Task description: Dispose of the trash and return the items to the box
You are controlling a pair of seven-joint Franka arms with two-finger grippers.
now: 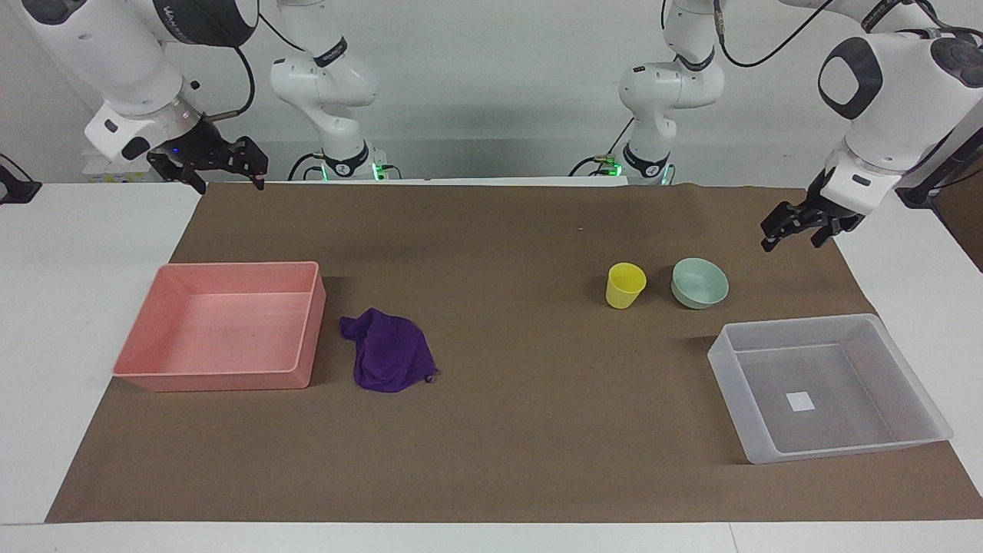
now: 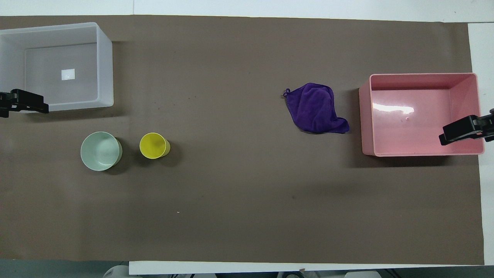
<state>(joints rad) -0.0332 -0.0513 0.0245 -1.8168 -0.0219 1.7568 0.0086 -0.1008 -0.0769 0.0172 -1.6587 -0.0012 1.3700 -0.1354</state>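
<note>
The left end effector (image 1: 795, 226) is held in the air above the edge of the brown mat (image 1: 507, 430) at the left arm's end of the table (image 1: 69, 322), its forearm angled downward; nothing is gripped, and its fingers are fully parted. The right end effector (image 1: 215, 165) is raised above the pink tray at the right arm's end, with fingers spread and nothing held. The purple rag (image 1: 388, 352) lies crumpled on the mat just beside the pink tray (image 1: 223, 376). The yellow cup (image 1: 625, 285) stands upright near the mint-green bowl (image 1: 700, 283), the two slightly apart. The clear tray (image 1: 829, 453) with its white label (image 1: 799, 401) is set farther from the robots than the bowl, at the left arm's end; nothing is seen inside it.
</note>
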